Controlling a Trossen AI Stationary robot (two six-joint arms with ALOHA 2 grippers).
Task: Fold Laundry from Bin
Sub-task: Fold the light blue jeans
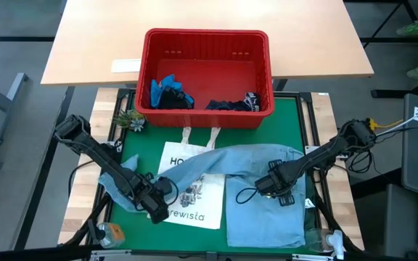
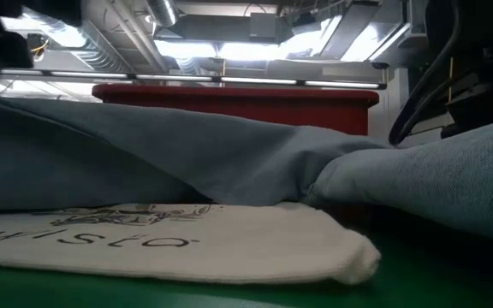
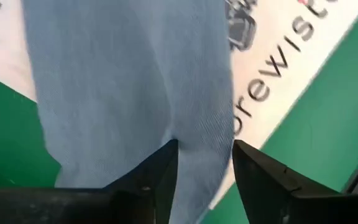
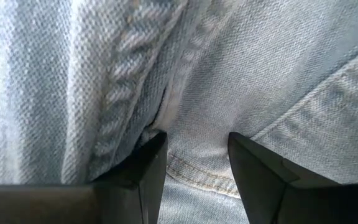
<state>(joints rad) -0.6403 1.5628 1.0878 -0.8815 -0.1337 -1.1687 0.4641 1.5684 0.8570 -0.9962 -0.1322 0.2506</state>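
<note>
Denim jeans lie spread at lower centre-right on the green table (image 1: 140, 148), partly over the tote bag (image 1: 194, 199); folding looks barely begun. Left gripper (image 3: 204, 165) and right gripper (image 4: 197, 155) are each open over the denim. Bin (image 1: 205, 40), upper centre, holds a bright blue garment (image 1: 169, 88) and a dark navy garment (image 1: 234, 104).

Light blue denim jeans (image 1: 263, 190) under the dark right pincer (image 1: 273, 185); white black-lettered tote bag (image 1: 194, 206) beside the left pincer (image 1: 156, 208); red bin (image 1: 206, 45); green worktop (image 1: 296, 119).
</note>
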